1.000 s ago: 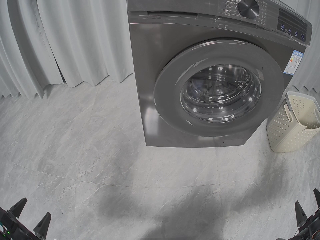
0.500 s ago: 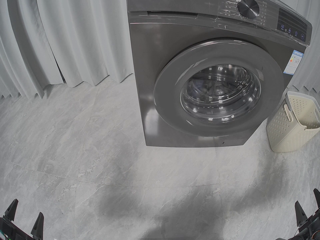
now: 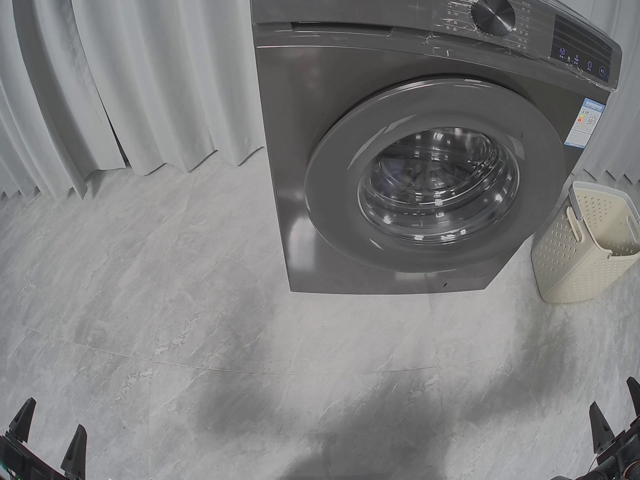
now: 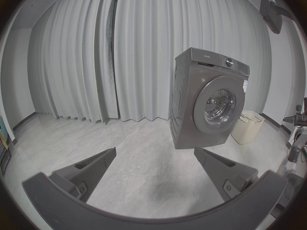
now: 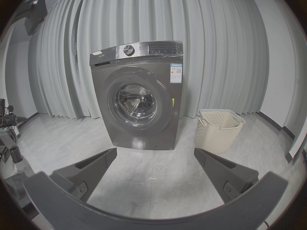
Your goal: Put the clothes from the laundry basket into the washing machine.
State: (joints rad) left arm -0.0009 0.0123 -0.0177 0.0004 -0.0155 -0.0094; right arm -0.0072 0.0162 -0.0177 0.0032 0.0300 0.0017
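Straight ahead, the grey front-loading washing machine (image 3: 427,168) stands on the pale tiled floor (image 3: 187,288), its round glass door (image 3: 437,185) shut flat against the front. Just beside it, on the robot's right, sits the cream perforated laundry basket (image 3: 557,261), also on the floor; whether clothes lie inside cannot be told. White pleated curtains (image 3: 167,68) hang behind both. The left gripper (image 3: 53,420) hovers low at the near left, well apart from the machine, its fingers (image 4: 96,163) spread wide with nothing between them. The right gripper (image 3: 614,398) hovers low at the near right, its fingers (image 5: 96,163) likewise wide apart and empty.
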